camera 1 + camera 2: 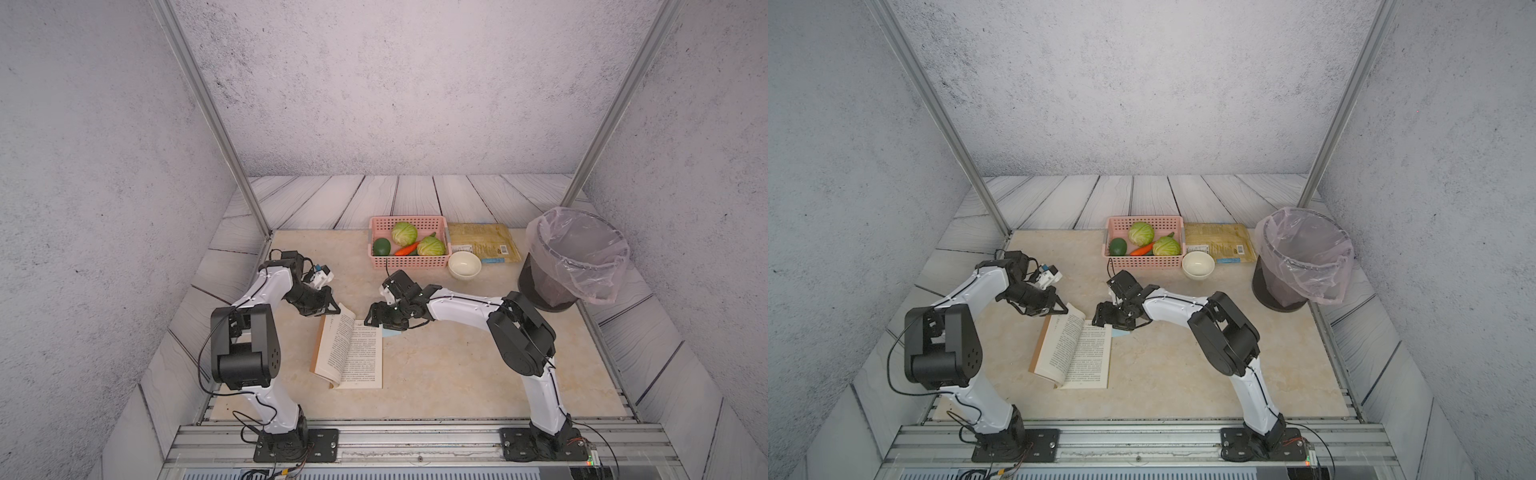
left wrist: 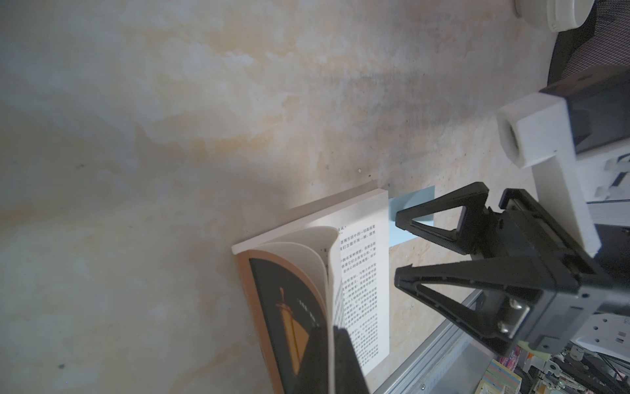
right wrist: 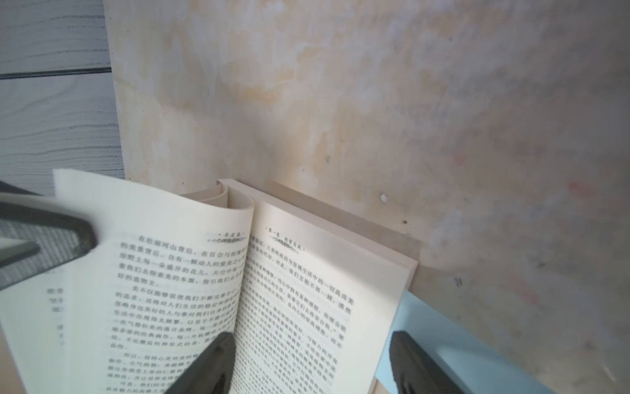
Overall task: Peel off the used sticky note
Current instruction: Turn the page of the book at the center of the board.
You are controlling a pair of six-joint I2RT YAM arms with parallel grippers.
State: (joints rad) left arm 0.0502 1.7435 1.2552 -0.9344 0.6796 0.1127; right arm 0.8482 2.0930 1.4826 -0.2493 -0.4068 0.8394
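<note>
Both top views: open book (image 1: 353,353) (image 1: 1077,353) flat on the beige tabletop (image 1: 457,353), printed pages upward, between the two arms. Pale blue sticky note (image 1: 392,332) (image 2: 396,236) (image 3: 443,324) attached at the far outer corner of the right-hand page, projecting sideways past the page edge and lying over the tabletop; clearest in the two wrist views. Left gripper (image 1: 336,308) (image 2: 329,341): jaws fully closed on the left-hand leaves of the book, near their far outer corner, holding them raised and curled above the orange-brown cover (image 2: 272,300). Right gripper (image 1: 380,324) (image 2: 397,247) (image 3: 310,336): jaws wide apart and empty, set low over the corner with the note, straddling the outer page edge. One finger (image 3: 211,365) above the printed right-hand page, the other finger (image 3: 409,361) above the sticky note; contact between either finger and the paper not discernible. Right-hand block of pages flat, thick, edges square. Behind the book, toward the back wall: pink basket (image 1: 409,219) with two cabbages (image 1: 404,232), a carrot (image 1: 406,249) and a dark green fruit (image 1: 381,247) inside. Just beside the basket, on the side of the right arm: white bowl (image 1: 464,264) upright and a flat yellowish packet (image 1: 484,243) lying behind the bowl. Well apart from the book, at the right-hand edge of the tabletop: dark round bin (image 1: 538,291) lined with a translucent plastic bag (image 1: 598,274), the bag's rim folded loosely over the bin's outside.
</note>
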